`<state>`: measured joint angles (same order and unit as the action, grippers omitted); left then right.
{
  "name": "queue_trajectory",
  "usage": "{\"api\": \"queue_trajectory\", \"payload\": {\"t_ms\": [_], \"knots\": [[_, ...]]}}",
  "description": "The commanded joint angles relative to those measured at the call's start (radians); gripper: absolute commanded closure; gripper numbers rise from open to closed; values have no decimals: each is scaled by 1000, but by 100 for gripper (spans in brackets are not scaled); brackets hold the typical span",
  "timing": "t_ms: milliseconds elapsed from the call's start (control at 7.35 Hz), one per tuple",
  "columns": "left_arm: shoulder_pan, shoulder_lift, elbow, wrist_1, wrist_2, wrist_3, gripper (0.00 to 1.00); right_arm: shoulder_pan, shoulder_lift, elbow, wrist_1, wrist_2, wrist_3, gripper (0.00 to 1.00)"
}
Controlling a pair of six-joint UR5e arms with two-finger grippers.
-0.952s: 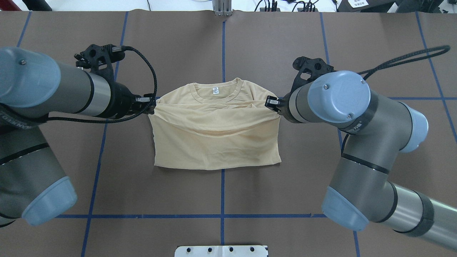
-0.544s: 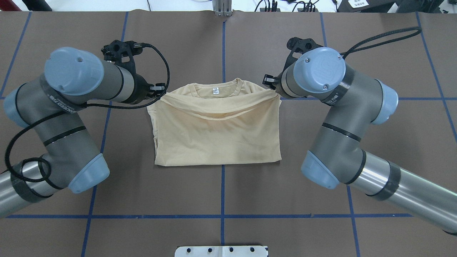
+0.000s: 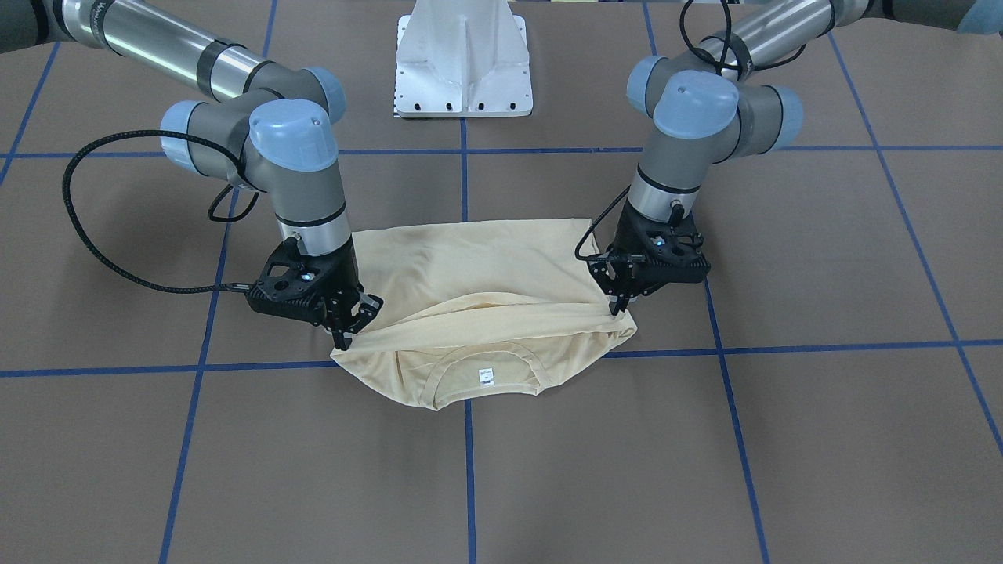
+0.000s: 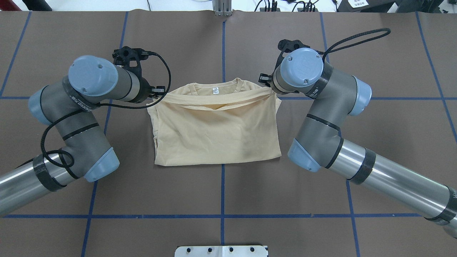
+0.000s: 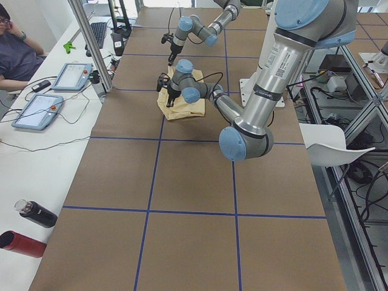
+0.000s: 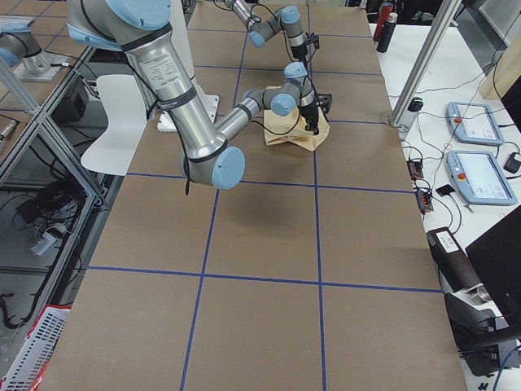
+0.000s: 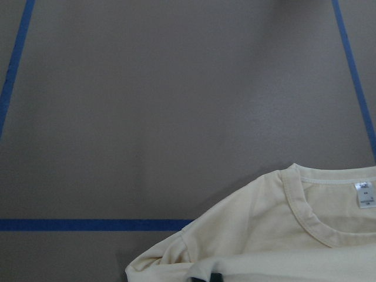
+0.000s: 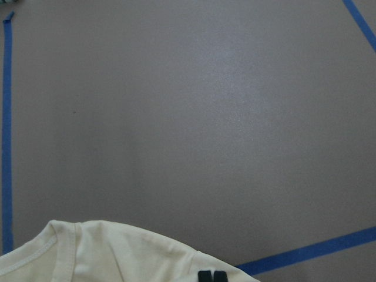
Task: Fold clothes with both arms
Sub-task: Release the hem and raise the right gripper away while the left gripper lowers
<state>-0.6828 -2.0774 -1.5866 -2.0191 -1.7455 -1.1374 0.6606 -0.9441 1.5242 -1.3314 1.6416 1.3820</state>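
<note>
Cream T-shirt [image 4: 214, 132], long axis crosswise, collar [image 7: 301, 207] away from robot, left tool [image 3: 615, 309] and right tool [image 3: 343, 338] pinching it

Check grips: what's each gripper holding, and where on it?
Both hold the T-shirt: left gripper and right gripper each pinch one end of the folded-over layer's leading edge.

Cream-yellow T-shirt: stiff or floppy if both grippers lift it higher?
Likely floppy: the pale cream-yellow thin knit T-shirt sags in a curve between the left gripper and the right gripper. Probably light: two small corner pinches carry the lifted edge. Pushed, it would likely bunch and wrinkle, as its creased top layer suggests.
</note>
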Motion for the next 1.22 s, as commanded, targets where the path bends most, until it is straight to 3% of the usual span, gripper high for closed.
{"api": "queue_trajectory", "payload": {"t_ms": [0,136,272,408,544,680,952,1088], "knots": [[-3,-15,40,-36,-5,51,100,10,2,-10,3,6,-15,100],[-18,-15,36,-36,-11,68,77,31,2,-9,3,39,-29,100],[-24,-18,30,-56,-12,112,1,52,2,-7,5,76,-32,53],[-47,-6,25,-158,-116,122,0,59,5,-4,8,84,-61,1],[-70,17,11,-179,-187,126,0,74,2,-4,3,134,-75,0],[-72,70,-42,-171,-195,128,0,88,-4,-2,-3,215,-124,0],[-72,163,-136,-171,-294,195,0,151,-30,11,-3,382,-307,0],[-70,183,-166,-173,-328,192,0,157,-30,25,-2,386,-322,1]]}}
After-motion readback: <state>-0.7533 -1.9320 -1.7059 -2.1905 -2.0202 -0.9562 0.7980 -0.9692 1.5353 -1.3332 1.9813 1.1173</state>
